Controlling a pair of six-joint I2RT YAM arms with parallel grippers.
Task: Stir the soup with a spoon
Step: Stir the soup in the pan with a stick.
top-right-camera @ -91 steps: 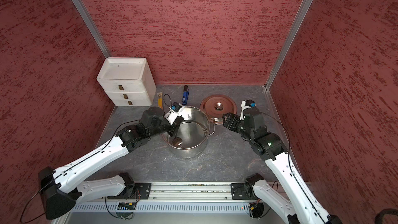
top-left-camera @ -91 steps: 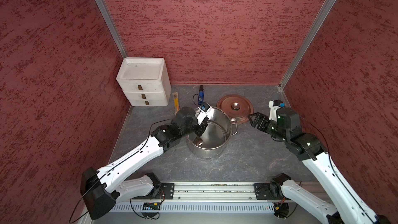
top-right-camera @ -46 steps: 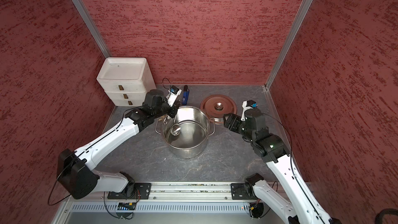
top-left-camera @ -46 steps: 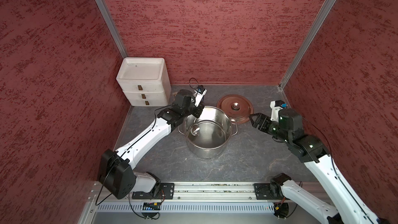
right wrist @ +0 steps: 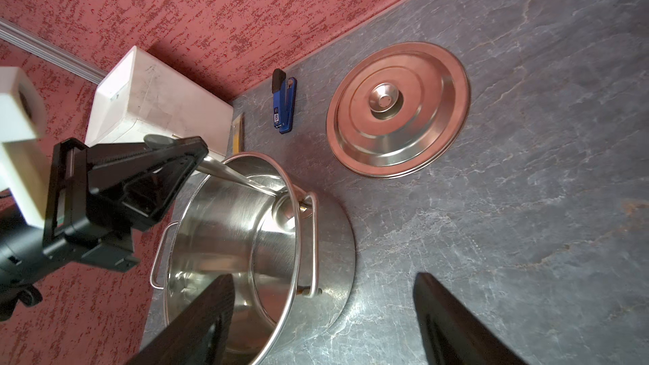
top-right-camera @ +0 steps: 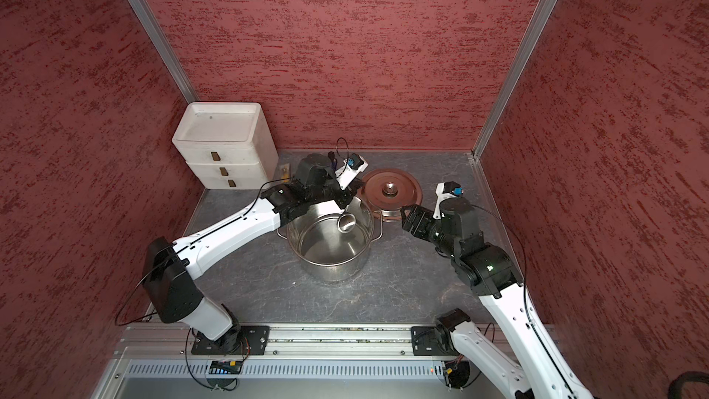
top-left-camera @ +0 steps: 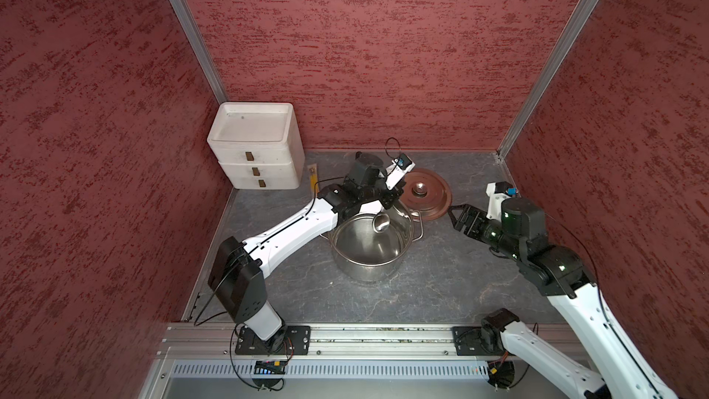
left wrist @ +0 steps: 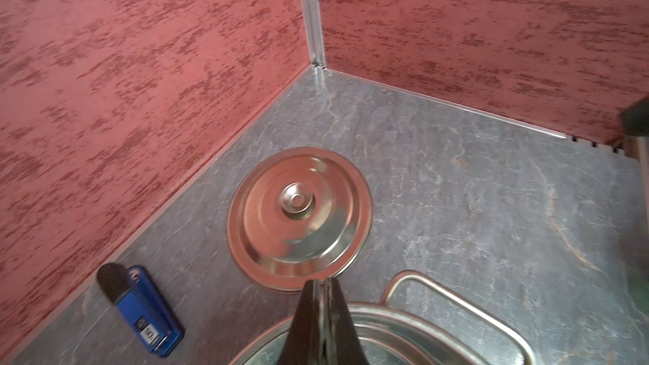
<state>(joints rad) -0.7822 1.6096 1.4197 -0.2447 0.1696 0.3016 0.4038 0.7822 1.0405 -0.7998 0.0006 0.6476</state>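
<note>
Enclosure: three red textured walls [top-left-camera: 364,51] around one grey stone-patterned worktop [top-left-camera: 460,282].

Arms: two, white and black. The left arm [top-left-camera: 291,224] reaches across to the far rim of the pot. The right arm [top-left-camera: 556,266] stands at the right side of the worktop.

Drawer unit [top-left-camera: 255,147]: one, white, three drawers, in the far left corner.

Steel pot [top-left-camera: 364,272]: one, with two wire loop handles, upright and uncovered at mid-worktop.

Lid [top-left-camera: 422,190]: one, round with a centre knob, flat on the worktop just beyond the pot toward the right.

Ladle [top-left-camera: 381,222]: one. Its small round bowl hangs inside the pot's mouth, close to the far rim on the lid side and clear of the bottom. Its thin handle [right wrist: 238,179] slopes up out of the pot.

Left tool [left wrist: 321,289]: pressed together, pinching the ladle handle.

Right tool [top-left-camera: 452,217]: spread wide and holding nothing, over bare worktop just beside the lid's edge and apart from the pot.

Blue and black gadget [right wrist: 283,107]: one, by the back wall.

Orange-yellow stick [right wrist: 238,133]: one, beside the drawer unit.
</note>
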